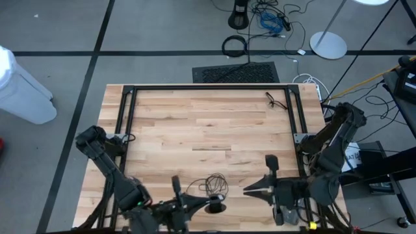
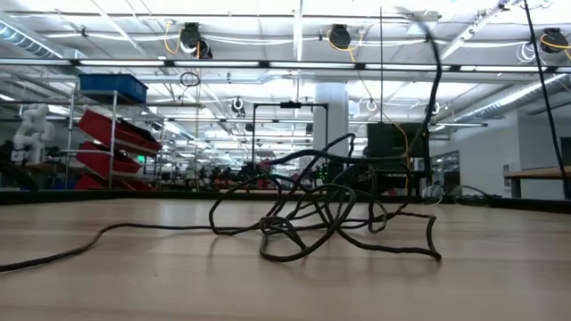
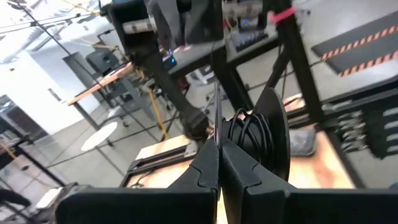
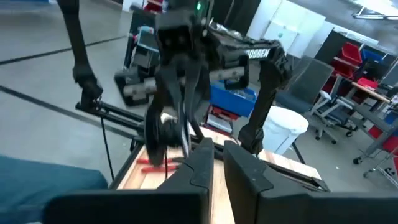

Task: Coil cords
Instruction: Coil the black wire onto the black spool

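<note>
The thin black cord lies as a loose tangle (image 1: 211, 184) (image 2: 321, 218) near the table's front edge, and one strand (image 2: 436, 107) rises from it out of the low view. Its small dark round puck (image 1: 216, 208) (image 3: 264, 134) is lifted, with a few turns of cord (image 3: 245, 134) wound beside it. My left gripper (image 1: 205, 205) (image 3: 217, 142) points level toward the table's right and is shut at the puck. My right gripper (image 1: 252, 190) (image 4: 217, 152) faces it from the right, raised and apart from the cord. A narrow gap shows between its fingers, with nothing in it. My left gripper pinches the thin rim of the puck (image 3: 216, 109) between its two shut fingers. The fingers come level from the table's left. The puck and its wound turns sit just past the fingertips, clear of the table. The remaining cord hangs slack to the tangle.
A black metal frame (image 1: 130, 97) borders the wooden table top. A small thin dark thing (image 1: 276, 101) lies at the far right inside the frame. The middle of the board (image 1: 208, 130) is bare wood. Cables and a dark mat (image 1: 235, 73) lie on the floor beyond the far edge.
</note>
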Controlling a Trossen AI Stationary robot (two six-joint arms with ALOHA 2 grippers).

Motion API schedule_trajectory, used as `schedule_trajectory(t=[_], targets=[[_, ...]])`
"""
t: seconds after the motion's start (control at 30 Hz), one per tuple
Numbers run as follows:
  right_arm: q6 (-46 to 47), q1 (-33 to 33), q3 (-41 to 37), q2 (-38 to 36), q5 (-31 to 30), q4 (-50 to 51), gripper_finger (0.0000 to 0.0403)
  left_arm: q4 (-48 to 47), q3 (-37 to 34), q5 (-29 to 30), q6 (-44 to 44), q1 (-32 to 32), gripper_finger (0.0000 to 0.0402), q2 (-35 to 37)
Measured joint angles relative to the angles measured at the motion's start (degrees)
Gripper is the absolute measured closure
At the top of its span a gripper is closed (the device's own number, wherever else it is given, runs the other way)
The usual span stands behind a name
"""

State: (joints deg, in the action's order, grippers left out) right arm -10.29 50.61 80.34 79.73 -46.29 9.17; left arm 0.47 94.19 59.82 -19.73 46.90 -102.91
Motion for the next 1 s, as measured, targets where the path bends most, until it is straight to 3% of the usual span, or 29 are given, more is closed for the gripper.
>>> schedule_trajectory(t=[0.27,0.5,0.73,1.0], targets=[[7.3,-0.37,-0.02,3.48,0.23,5.91,0.0332,-3.27,-0.02,-9.42,5.94,-4.23,0.04,-0.09],[7.2,-1.57,-0.04,6.47,0.09,5.4,0.029,-4.24,-0.02,-10.26,7.5,-4.46,0.04,-0.09],[7.25,-4.26,-0.04,6.71,0.55,5.29,0.0277,-4.73,-0.02,-10.02,8.94,-4.14,0.04,-0.09],[8.07,-5.33,-0.04,6.73,7.42,5.2,0.0277,-5.77,-0.02,-10.28,8.98,-4.12,0.04,-0.09]])
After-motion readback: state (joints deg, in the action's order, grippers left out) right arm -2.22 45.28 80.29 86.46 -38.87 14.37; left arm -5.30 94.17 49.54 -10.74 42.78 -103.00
